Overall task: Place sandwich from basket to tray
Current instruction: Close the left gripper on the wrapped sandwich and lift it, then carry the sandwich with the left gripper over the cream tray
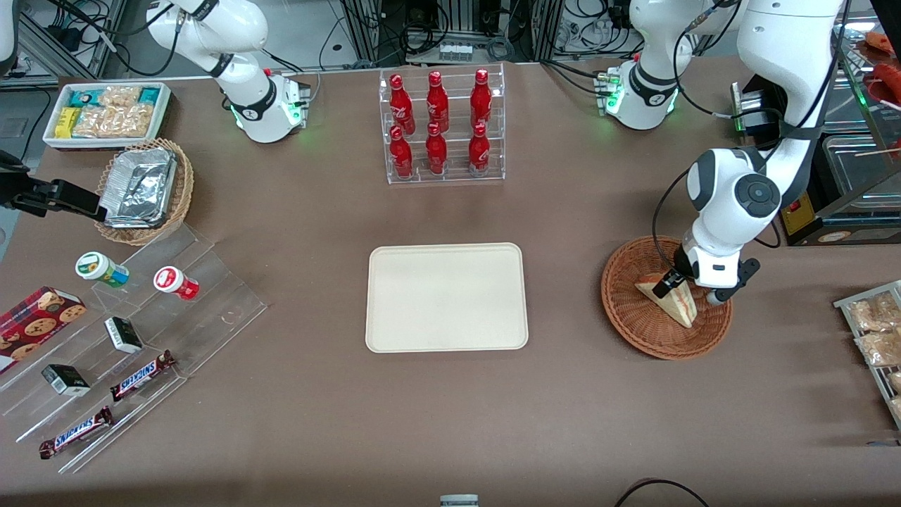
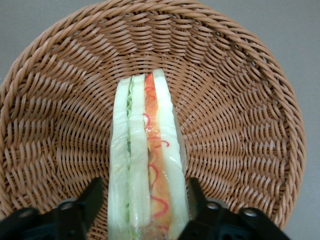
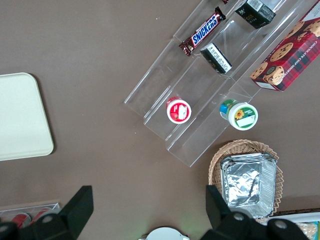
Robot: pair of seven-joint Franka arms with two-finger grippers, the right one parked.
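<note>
Sandwich (image 2: 148,165) | in basket (image 2: 240,100), straddled by end effector (image 2: 145,210), fingers apart | step: grasp | next: closing, lifting to tray (image 1: 446,296)

- The left arm's black two-finger gripper (image 1: 686,287) sits low inside the round reddish-brown wicker basket (image 1: 626,310), its fingers (image 2: 87,200) straddling the triangular layered sandwich (image 1: 670,299) with little slack.
- Bare brown tabletop lies between the basket and the flat cream rectangular tray (image 1: 446,296).
- The clear acrylic rack of red bottles (image 1: 442,125) stands farther from the front camera than the tray, well apart.
</note>
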